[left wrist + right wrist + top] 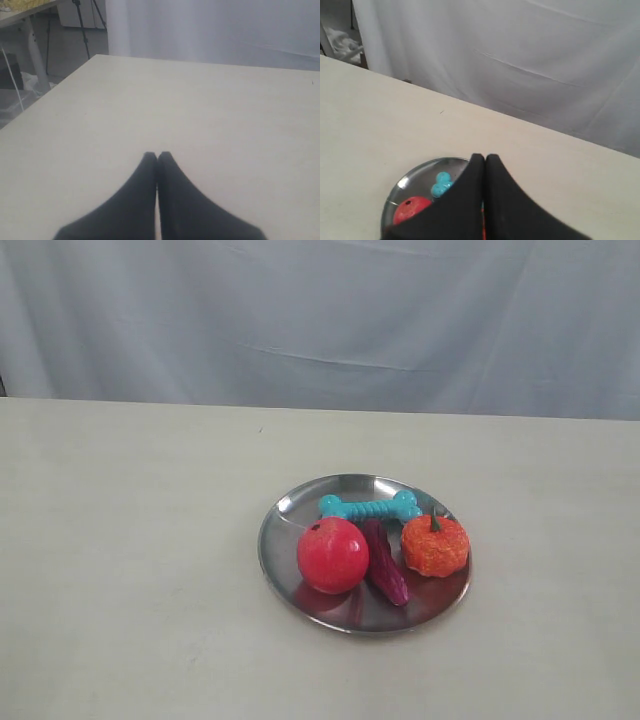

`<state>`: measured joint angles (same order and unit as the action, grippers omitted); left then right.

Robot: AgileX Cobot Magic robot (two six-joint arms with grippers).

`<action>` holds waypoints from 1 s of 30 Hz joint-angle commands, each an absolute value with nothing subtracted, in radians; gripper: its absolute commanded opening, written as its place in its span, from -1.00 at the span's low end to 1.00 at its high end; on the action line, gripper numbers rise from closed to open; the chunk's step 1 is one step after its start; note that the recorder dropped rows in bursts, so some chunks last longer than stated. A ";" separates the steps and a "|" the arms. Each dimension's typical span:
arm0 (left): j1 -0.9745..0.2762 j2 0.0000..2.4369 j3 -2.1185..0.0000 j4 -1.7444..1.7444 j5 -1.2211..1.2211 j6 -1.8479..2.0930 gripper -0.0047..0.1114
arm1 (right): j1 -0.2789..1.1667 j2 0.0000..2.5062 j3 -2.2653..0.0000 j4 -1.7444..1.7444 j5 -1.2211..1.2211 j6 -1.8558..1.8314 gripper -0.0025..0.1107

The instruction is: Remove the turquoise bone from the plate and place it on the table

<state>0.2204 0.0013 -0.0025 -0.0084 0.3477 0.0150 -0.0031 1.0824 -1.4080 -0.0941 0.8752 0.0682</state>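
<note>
Four toys (333,555), turquoise bone (370,507) included, crowd the plate (283,532); left gripper (157,156), right gripper (485,157) clenched.

Quick count: one round shiny silver metal plate (296,505) with four toys on it, one of each kind. That's one turquoise ribbed toy bone (370,507), one glossy red round apple (333,555), one dark purple elongated eggplant-looking piece (384,562) and one bumpy orange pumpkin (435,546) with a green stem. One plain cream tabletop (130,540). Two black grippers: left gripper (157,156), right gripper (481,157).
</note>
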 commanded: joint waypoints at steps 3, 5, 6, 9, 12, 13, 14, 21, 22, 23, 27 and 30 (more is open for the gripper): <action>0.222 0.000 0.000 -0.009 0.342 0.011 -0.92 | -0.010 1.242 -1.631 -0.106 1.043 -0.056 -0.96; 0.222 0.000 0.000 -0.009 0.342 0.011 -0.92 | -0.010 1.294 -1.681 -0.110 1.081 -0.089 -0.96; 0.222 0.000 0.000 -0.009 0.342 0.011 -0.92 | -0.010 1.322 -1.704 -0.120 1.096 -0.106 -0.96; 0.222 0.000 0.000 -0.009 0.342 0.011 -0.92 | -0.010 1.399 -1.753 -0.164 1.129 -0.140 -0.96; 0.222 0.000 0.000 -0.009 0.342 0.011 -0.92 | -0.010 1.472 -1.773 -0.202 1.143 -0.176 -0.96; 0.222 0.000 0.000 -0.009 0.342 0.011 -0.92 | -0.010 1.489 -1.777 -0.208 1.146 -0.188 -0.96; 0.222 0.000 0.000 -0.009 0.342 0.011 -0.92 | -0.010 1.511 -1.777 -0.212 1.146 -0.209 -0.96; 0.222 0.000 0.000 -0.009 0.342 0.011 -0.92 | -0.010 1.656 -1.777 -0.152 1.206 -0.452 -0.96; 0.222 0.000 0.000 -0.009 0.342 0.011 -0.92 | -0.010 1.670 -1.777 -0.132 1.212 -0.484 -0.96; 0.222 0.000 0.000 -0.009 0.342 0.011 -0.92 | -0.010 1.686 -1.777 -0.109 1.212 -0.513 -0.96; 0.222 0.000 0.000 -0.009 0.342 0.011 -0.92 | -0.010 1.742 -1.777 -0.061 1.157 -0.593 -0.96; 0.222 0.000 0.000 -0.009 0.342 0.011 -0.92 | -0.015 1.783 -1.777 -0.049 1.150 -0.693 -0.96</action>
<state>0.2204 0.0013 -0.0025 -0.0084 0.3477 0.0150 -0.0048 1.7551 -1.7696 -0.0679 1.1665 -0.6045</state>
